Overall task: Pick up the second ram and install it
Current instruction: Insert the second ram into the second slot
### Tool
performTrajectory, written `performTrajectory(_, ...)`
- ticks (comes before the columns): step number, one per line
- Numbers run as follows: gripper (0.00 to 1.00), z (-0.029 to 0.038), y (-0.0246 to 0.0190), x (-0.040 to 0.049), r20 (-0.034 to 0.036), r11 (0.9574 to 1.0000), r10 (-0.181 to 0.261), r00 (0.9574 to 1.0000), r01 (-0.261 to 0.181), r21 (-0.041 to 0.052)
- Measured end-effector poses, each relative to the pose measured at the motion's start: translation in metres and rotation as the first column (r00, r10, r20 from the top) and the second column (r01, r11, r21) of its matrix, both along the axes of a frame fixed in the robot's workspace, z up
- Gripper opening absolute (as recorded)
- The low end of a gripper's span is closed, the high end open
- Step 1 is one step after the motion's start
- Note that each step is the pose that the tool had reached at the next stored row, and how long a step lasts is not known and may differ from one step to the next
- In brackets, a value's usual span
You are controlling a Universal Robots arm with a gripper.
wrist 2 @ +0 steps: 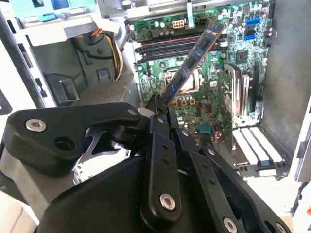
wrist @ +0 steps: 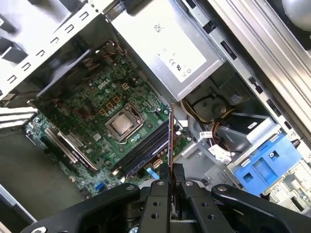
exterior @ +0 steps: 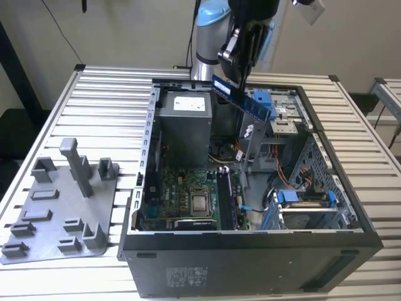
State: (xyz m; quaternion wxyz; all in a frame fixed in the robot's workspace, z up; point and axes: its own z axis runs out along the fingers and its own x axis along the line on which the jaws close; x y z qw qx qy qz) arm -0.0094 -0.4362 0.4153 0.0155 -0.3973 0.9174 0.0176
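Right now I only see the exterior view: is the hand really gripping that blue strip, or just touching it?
Observer: Gripping. In the second wrist view the hand has its fingers shut on the middle part of the second ram.
Visitor: Is it held straight?
Observer: In the first wrist view it shows edge-on, a thin straight line running out from between the fingers, with the motherboard and its long black slots behind it.

You're seeing a dark blue second ram (exterior: 254,106) carrying black chips, a green motherboard (exterior: 182,188), a grey power supply (exterior: 185,132) wearing a white label, and a silver table (exterior: 106,88) running in ridged slats.
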Motion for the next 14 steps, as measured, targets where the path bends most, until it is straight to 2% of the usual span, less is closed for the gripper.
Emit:
performTrajectory(7, 0.14, -0.0029, 0.0, 0.0, 0.0, 0.9962, -0.087, 0.9962, 0.087, 0.0)
performTrajectory(10, 0.14, -0.0041, 0.0, -0.0001, 0.0, 0.9929, -0.119, 0.9929, 0.119, 0.0)
performTrajectory(14, 0.14, -0.0057, 0.0, -0.0002, 0.0, 0.9863, -0.165, 0.9863, 0.165, 0.0)
